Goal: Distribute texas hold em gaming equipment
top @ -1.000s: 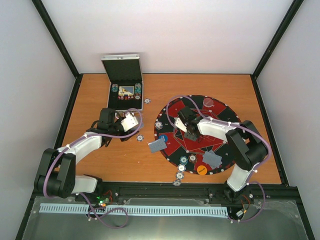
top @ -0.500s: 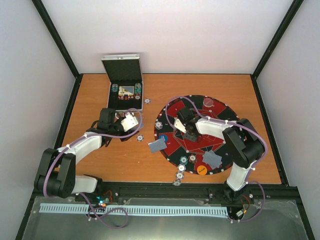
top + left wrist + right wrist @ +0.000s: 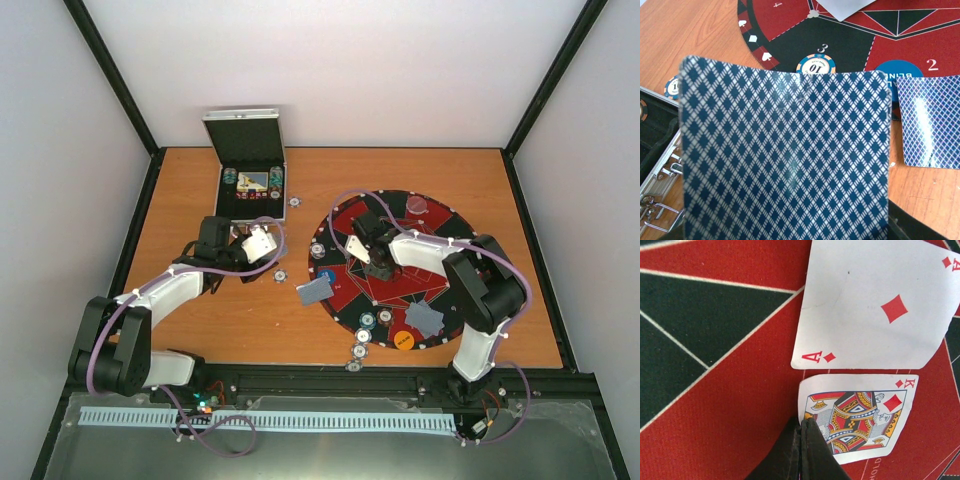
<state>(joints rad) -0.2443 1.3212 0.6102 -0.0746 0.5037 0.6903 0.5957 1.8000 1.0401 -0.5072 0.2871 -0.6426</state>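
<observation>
From up here the round mat (image 3: pixel 345 305) is my reference. My left gripper (image 3: pixel 250 243) hangs left of the mat, with a blue-backed card (image 3: pixel 261 243) in its jaws. My right gripper (image 3: pixel 372 262) is over the mat's middle, beside a white card (image 3: pixel 356 246). One grey card (image 3: pixel 314 291) overlaps the mat's left rim. A second grey card (image 3: pixel 424 318) lies near its front edge by an orange disc (image 3: pixel 403 340). An open case (image 3: pixel 250 178) sits beyond the mat's far left.

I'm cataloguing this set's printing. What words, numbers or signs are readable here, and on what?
"10": poker chip.
"2", "3", "4": round mat.
"BLIN", upside down: blue disc.
"A" with a red diamond: ace card.
"K" with a red diamond: king card.
"HOLD", cut off: round mat again.
Labels inside the case: too small.
</observation>
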